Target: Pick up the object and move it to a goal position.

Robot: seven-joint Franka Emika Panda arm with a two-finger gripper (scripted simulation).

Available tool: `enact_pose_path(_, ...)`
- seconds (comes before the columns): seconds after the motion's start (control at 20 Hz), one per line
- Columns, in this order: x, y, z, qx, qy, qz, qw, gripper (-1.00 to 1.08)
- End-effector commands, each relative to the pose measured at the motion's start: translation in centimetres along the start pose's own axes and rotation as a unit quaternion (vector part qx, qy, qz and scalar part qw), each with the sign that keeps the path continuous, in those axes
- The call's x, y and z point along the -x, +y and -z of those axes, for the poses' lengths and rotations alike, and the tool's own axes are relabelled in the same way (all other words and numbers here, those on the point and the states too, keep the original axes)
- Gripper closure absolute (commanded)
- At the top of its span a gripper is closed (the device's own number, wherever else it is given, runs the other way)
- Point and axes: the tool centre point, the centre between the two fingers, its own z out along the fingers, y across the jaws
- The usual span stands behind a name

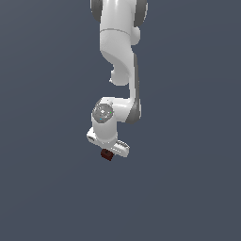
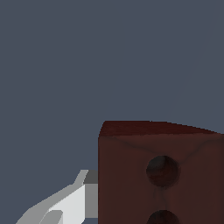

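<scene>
Hanging just under the white gripper [image 1: 108, 151], the small dark reddish-brown block [image 1: 107, 154] sits at the tip of the downward-bent arm [image 1: 120, 56]. In the wrist view the block [image 2: 159, 173] fills the lower corner of the picture, very close to the camera, with two round dimples on the face turned toward it. One pale finger [image 2: 72, 201] lies right alongside the block's edge; the other is out of frame. That closeness suggests the fingers are pinching the block, and it does look carried rather than resting, but with only one finger visible and the exterior view too small to show the contact, I cannot tell for certain whether they are pressed onto it.

Everything around is a flat grey-blue field. No bench edge or corner shows in either view, so the block's place can only be given relative to the arm: directly beneath the wrist, touching or nearly touching the gripper. No goal marker is visible.

My judgement is that the pick is likely done and the carry toward the goal remains. Holding the block tight under the wrist would keep it steady during travel.
</scene>
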Motion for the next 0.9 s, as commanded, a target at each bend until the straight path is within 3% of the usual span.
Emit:
enact_pose_path(0.0, 0.0, 0.2, 0.6, 0.0, 0.001, 0.0, 1.0, 1.08)
enact_pose_path(0.4, 0.9, 1.9, 4.4, -0.001, 0.001, 0.0, 1.0, 1.08)
enact_pose_path(0.85, 2.4, 5.1, 11.8, -0.001, 0.001, 0.0, 1.0, 1.08)
